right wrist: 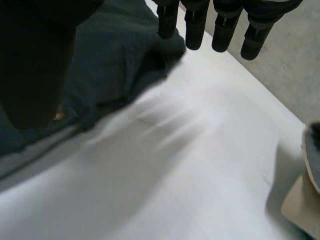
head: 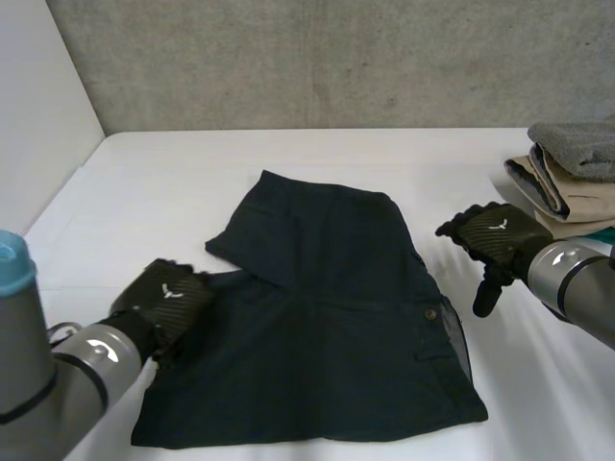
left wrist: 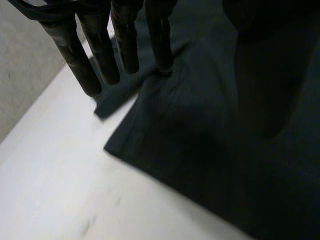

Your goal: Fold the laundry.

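A pair of dark shorts lies flat in the middle of the white table, the two legs side by side. My left hand hovers at the shorts' left edge, fingers straight and open, holding nothing. The dark cloth spreads under its palm. My right hand is just off the shorts' right edge, above bare table, open with fingers straight and the thumb hanging down. The cloth lies beside that hand, apart from it.
A stack of folded clothes, grey on beige, sits at the table's right edge behind my right hand; its corner shows in the right wrist view. A concrete wall backs the table and a white wall bounds its left.
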You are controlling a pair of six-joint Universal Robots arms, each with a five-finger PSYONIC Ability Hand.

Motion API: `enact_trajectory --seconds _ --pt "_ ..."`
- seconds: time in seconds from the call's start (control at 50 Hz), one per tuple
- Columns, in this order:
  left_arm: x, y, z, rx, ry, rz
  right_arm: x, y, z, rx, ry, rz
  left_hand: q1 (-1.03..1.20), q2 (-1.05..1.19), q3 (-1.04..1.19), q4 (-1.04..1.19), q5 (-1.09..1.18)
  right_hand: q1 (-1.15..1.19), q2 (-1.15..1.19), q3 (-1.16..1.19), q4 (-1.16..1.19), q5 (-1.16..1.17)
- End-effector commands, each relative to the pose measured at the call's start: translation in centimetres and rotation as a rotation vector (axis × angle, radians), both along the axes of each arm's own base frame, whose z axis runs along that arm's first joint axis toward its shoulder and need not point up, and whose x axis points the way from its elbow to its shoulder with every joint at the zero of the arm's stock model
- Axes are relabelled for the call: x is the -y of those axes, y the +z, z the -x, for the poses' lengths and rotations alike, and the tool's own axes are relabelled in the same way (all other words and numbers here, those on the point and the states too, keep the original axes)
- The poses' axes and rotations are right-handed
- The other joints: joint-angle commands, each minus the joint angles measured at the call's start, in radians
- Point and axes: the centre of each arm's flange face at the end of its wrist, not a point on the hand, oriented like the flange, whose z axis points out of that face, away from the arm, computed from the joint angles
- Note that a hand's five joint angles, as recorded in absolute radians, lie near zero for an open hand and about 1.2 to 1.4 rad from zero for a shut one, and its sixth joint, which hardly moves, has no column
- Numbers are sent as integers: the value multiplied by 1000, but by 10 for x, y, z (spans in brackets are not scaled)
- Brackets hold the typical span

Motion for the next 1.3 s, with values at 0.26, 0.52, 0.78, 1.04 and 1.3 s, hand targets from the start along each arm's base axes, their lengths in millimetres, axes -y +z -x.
enact_trajectory --seconds 0.26,0.52,0.78,1.04,1.3 --pt "-43 -35 56 -75 -152 -16 31 -56 -3 191 -97 -157 -33 -26 -27 -16 -15 -48 -30 -28 -32 -41" --pt "-60 -40 69 -81 -212 10 38 -69 -19 233 -89 -96 -189 -181 -182 -172 -170 -48 -30 -28 -32 -41" --pt "-68 -57 69 -38 -214 -19 61 -63 -42 391 -101 -28 -174 -167 -168 -157 -156 -48 -30 -28 -32 -41" --pt "-67 -48 60 -23 -185 19 39 -47 -95 512 76 -11 -162 -155 -156 -145 -144 -48 -30 -28 -32 -41" --pt "-48 -17 47 -82 -94 101 24 -31 -116 478 178 3 -165 -158 -159 -148 -147 -48 -30 -28 -32 -41"
